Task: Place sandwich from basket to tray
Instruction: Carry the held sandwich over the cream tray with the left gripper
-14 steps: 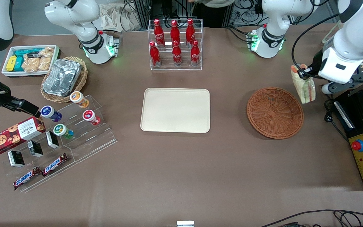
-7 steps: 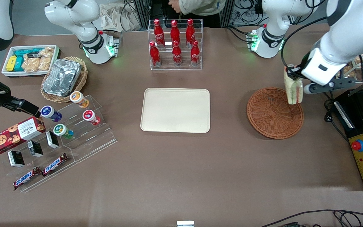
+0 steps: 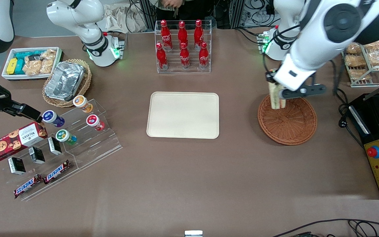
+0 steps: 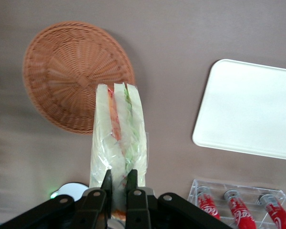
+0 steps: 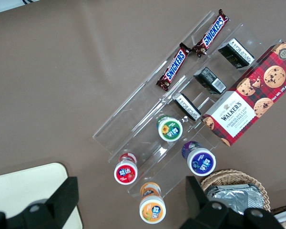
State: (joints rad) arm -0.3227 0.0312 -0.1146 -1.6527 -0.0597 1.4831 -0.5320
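Sandwich (image 3: 276,97) hangs in the air, wrapped in clear film, pinched at its top end by the pincer (image 3: 274,86) of the working arm, whose fingers (image 4: 131,183) are clamped narrowly on it. It dangles upright over the farther rim of the reddish-brown wicker basket (image 3: 288,123), which sits bare on the brown worktop (image 3: 189,177). The cream tray (image 3: 183,115) lies flat and unloaded near the middle of the worktop, well apart from the basket, toward the parked arm's end. Red bottles (image 3: 183,44) stand in a clear rack farther from the front camera than the tray.
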